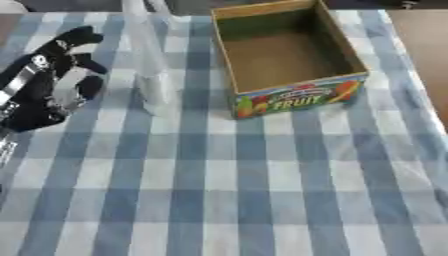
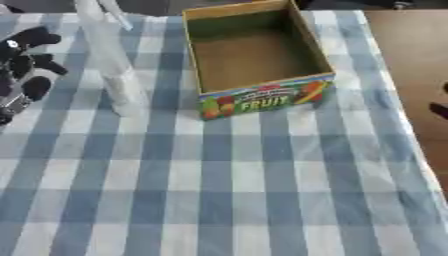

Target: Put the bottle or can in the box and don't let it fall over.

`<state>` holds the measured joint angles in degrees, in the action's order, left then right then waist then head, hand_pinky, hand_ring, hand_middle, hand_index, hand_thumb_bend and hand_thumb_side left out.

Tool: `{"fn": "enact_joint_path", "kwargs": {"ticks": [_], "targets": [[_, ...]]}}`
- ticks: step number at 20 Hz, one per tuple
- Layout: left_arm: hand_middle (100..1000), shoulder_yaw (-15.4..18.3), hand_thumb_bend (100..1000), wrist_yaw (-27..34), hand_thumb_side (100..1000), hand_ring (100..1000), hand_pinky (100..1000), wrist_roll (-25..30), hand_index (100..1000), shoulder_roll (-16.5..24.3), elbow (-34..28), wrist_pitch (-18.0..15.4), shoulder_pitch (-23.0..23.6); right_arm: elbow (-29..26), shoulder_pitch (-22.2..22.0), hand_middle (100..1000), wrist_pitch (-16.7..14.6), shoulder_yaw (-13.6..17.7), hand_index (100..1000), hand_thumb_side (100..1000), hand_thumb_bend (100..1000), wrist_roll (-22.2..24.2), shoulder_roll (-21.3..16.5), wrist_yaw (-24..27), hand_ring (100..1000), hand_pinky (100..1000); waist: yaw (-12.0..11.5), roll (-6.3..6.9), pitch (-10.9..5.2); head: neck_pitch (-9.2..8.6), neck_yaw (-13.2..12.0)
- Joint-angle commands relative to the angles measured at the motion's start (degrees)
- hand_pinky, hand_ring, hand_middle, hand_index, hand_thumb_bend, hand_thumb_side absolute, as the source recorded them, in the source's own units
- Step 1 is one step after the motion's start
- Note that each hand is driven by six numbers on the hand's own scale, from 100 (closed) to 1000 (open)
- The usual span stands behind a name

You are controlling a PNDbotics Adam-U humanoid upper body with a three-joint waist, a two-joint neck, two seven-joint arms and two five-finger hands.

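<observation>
Bottle [image 1: 150, 75] stands upright just right of the open, empty left hand [image 1: 54, 82]; box [image 1: 289, 95] beyond holds nothing yet.

The bottle [image 1: 150, 65] was cut off at the top edge, its cap unseen. The left hand [image 2: 19, 70] was cropped by the left edge. A dark shape [image 2: 439, 109] at the table's right edge could not be identified.
</observation>
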<state>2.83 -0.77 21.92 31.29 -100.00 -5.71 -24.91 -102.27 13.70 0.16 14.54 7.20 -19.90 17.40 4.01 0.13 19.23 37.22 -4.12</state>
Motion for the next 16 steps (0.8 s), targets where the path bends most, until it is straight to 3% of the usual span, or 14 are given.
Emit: {"fn": "enact_joint_path", "kwargs": {"ticks": [1,16], "targets": [[908,-0.24,359,-1.34,568,727,1000,0.12,1000,1.84,0.07,0.25,-1.51,-0.62,0.66,1000,0.05,0.16,995,661,100,0.13,-0.99,-0.06,1000,873,0.13,0.08,-1.35,-0.11,-0.26],[893,-2.34,356,-3.39,567,715,1000,-0.49,985,0.40,5.37,2.33,-6.73,-0.48,0.80,1000,0.40,0.06,995,666,100,0.27,-0.74,-0.19,1000,873,0.54,0.37,-1.14,-0.48,-0.71]]}}
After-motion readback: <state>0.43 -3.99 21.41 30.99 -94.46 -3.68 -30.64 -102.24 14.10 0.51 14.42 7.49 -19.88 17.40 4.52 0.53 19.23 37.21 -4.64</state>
